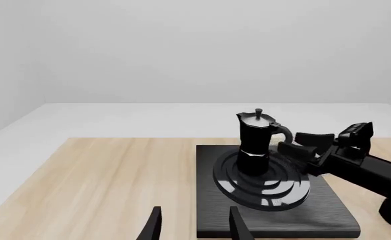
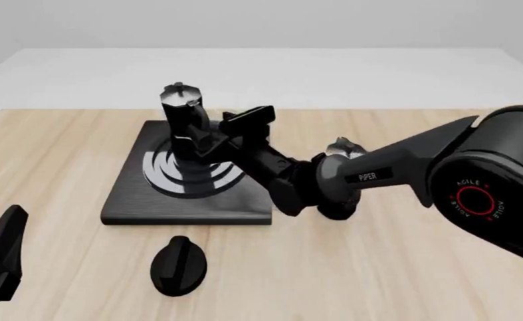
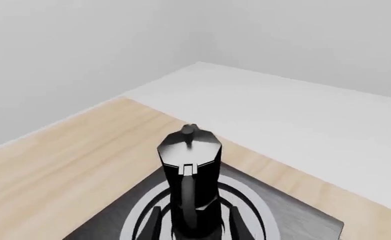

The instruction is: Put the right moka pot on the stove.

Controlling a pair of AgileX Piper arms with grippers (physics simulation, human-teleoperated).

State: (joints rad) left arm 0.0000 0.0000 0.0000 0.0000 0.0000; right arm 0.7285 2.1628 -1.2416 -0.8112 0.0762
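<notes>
The left moka pot [image 2: 184,117], black and faceted with a silvery lid and top knob, stands upright on the burner rings of the flat black stove [image 2: 128,194]. My right gripper [image 2: 229,136] reaches in from the right at the pot's handle side. In the right wrist view the pot [image 3: 190,170] stands between the fingers [image 3: 239,222] with small gaps on both sides, so the gripper is open around the handle. My left gripper [image 1: 194,225] is open with nothing in it, low at the front left [image 2: 1,257], well away from the stove [image 1: 315,210].
A second moka pot [image 2: 340,146] stands on the table right of the stove, mostly hidden behind my right arm. A small black oval knob [image 2: 179,265] lies on the wood in front of the stove. Pale floor lies past the table's far edge.
</notes>
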